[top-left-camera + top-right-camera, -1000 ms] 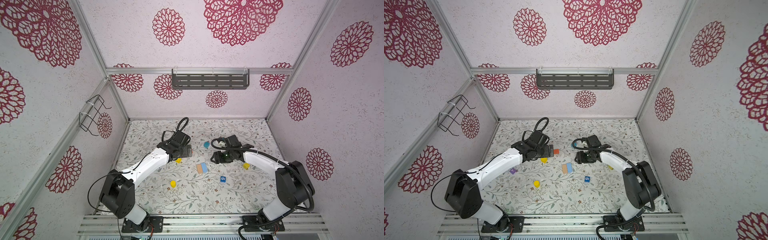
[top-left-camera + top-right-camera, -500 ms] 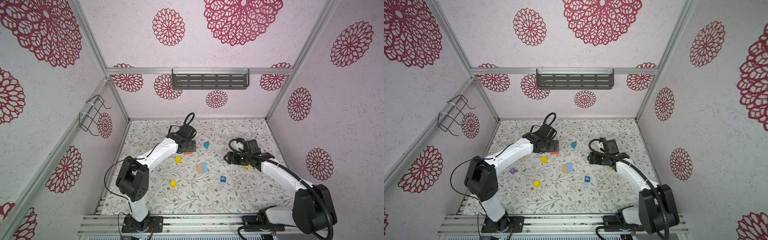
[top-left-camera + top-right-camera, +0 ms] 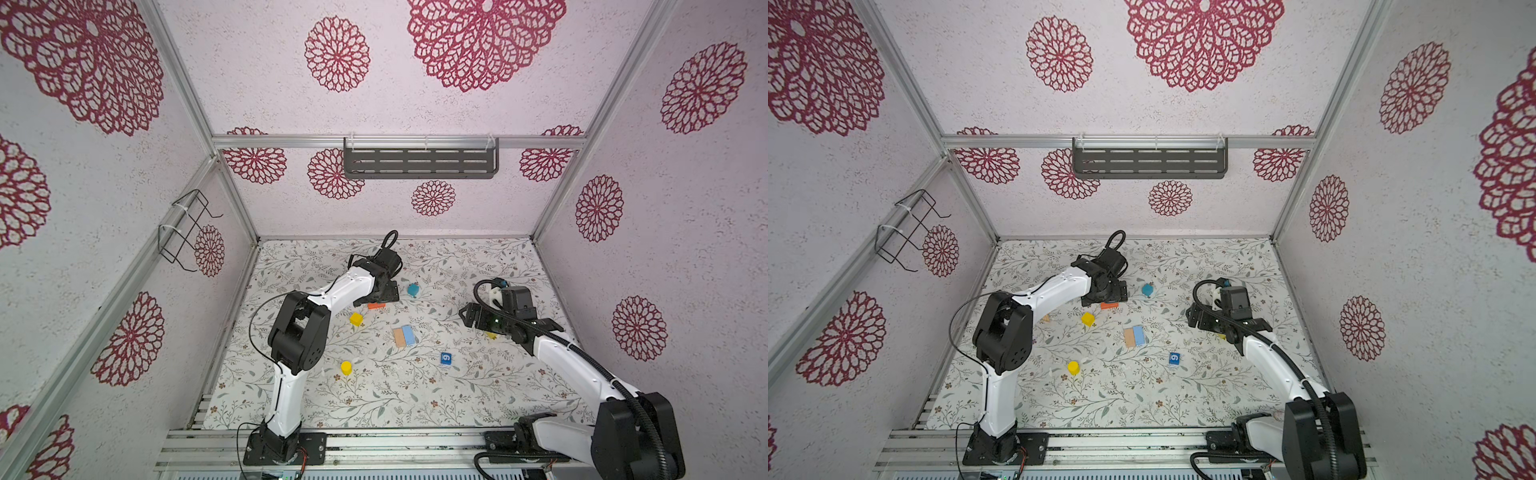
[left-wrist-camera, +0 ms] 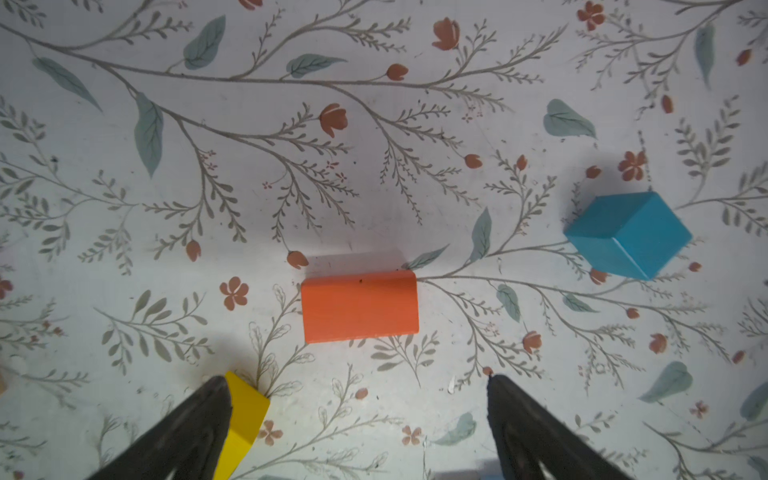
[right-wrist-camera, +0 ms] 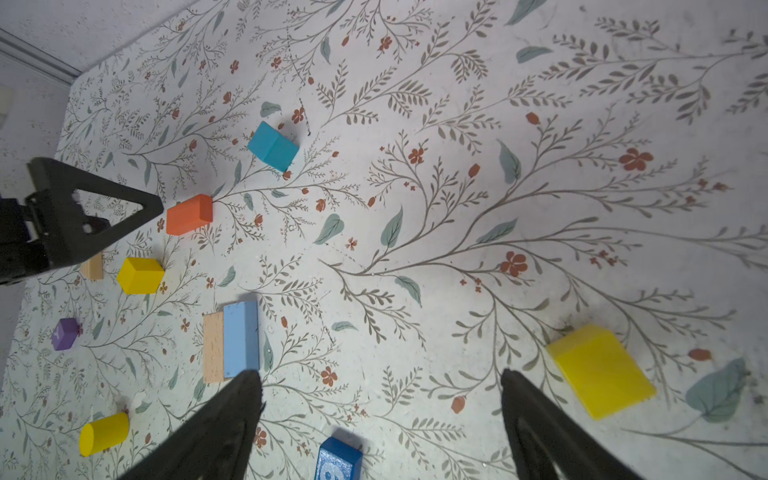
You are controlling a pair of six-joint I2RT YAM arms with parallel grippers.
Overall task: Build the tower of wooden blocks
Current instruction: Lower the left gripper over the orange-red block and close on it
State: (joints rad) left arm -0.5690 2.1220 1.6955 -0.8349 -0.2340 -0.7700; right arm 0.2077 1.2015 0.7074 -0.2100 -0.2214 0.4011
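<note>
Blocks lie scattered singly across the tabletop [image 3: 374,399], none resting on another, so the tower is not yet begun. Ten show: one orange brick [image 4: 359,306] toward the back edge, one teal cube [image 4: 627,235] near it, one yellow cube [image 5: 140,275], one yellow cylinder [image 5: 104,433] nearer the front edge, one flat yellow block [image 5: 600,370] toward the right edge, one dark blue numbered cube [image 5: 336,459], one purple cube [image 5: 65,333] and one small tan block [image 5: 92,266] toward the left edge, and, near the centre, a long tan brick [image 5: 213,347] touching a light blue brick [image 5: 241,338] side by side. That pair, laid flat and flush, looks like a base meant to carry the rest. The left gripper [image 4: 356,379] hangs just short of the orange brick, jaws spread wide and empty, probably so they can straddle its length for a pickup. The right gripper [image 5: 380,373] is likewise wide and holds nothing, poised over bare tabletop between the centre pair and the flat yellow block, seemingly clear of the left arm's reach.
</note>
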